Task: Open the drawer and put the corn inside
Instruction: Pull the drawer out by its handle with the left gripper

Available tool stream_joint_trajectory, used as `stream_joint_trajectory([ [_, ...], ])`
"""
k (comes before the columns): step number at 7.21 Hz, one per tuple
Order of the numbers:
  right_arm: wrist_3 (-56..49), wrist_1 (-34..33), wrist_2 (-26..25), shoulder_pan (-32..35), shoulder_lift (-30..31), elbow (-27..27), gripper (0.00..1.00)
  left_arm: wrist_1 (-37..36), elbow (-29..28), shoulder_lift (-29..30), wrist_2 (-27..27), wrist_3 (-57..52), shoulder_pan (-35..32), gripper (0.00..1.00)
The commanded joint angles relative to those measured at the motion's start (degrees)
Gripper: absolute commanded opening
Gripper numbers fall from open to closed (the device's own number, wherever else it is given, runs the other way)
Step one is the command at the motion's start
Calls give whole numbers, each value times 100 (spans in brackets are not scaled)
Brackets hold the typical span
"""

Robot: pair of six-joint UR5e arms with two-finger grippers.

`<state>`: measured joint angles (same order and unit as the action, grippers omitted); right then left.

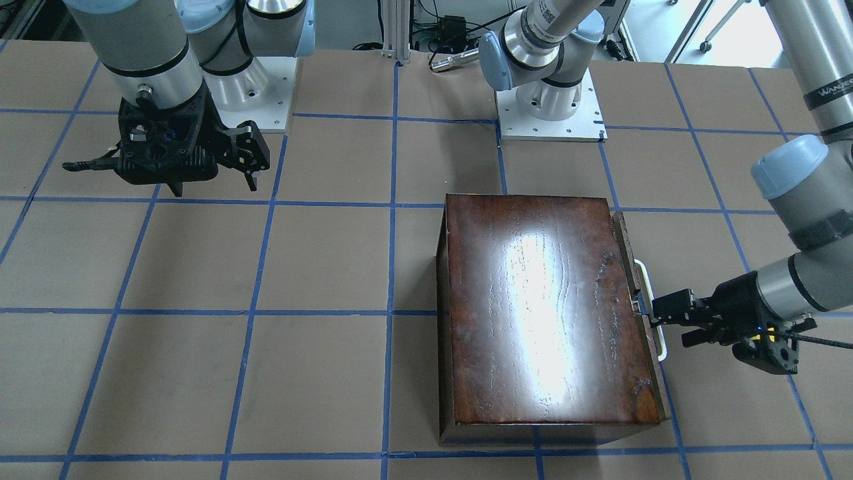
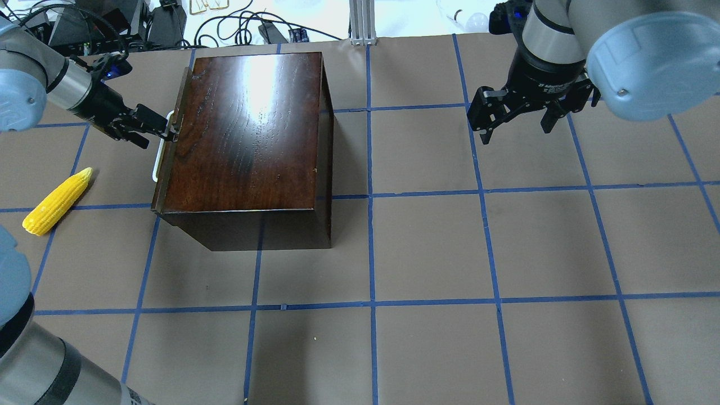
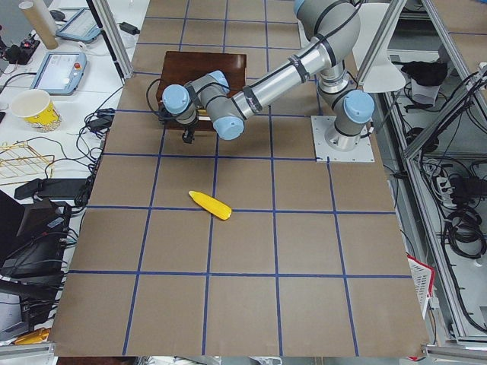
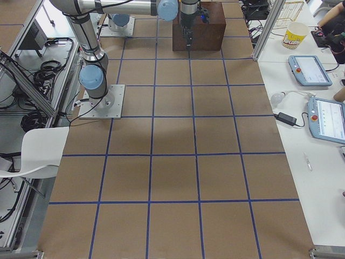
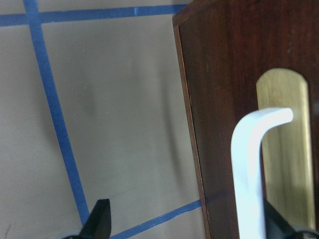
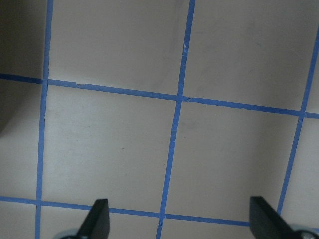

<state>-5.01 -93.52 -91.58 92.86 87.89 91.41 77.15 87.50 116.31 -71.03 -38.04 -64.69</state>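
The glossy dark-brown box (image 2: 247,129) stands on the left half of the table, and its drawer looks shut. The drawer's dark front panel (image 5: 224,74) carries a white curved handle (image 5: 249,169), which also shows in the overhead view (image 2: 159,160). My left gripper (image 2: 154,126) is open at the handle. In the left wrist view (image 5: 188,221) the handle sits between the fingers, close to the right one. The yellow corn (image 2: 56,202) lies on the table left of the box, apart from the gripper. My right gripper (image 2: 516,130) is open and empty above the far right of the table.
Brown table surface with a blue tape grid (image 2: 371,194). The arms' white base plates (image 1: 550,120) sit at the robot's edge. An aluminium post (image 2: 360,22) and cables stand at the far edge. Side tables with tablets and a paper cup (image 3: 34,110) are off the mat.
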Motion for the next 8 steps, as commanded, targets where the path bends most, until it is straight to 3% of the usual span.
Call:
stream_joint_trajectory([
  [1, 0, 0, 0, 3, 0, 0, 100, -7, -23, 15, -87, -37, 9, 100],
  [8, 0, 0, 0, 4, 0, 9, 100, 2, -137, 32, -236, -72, 53, 100],
])
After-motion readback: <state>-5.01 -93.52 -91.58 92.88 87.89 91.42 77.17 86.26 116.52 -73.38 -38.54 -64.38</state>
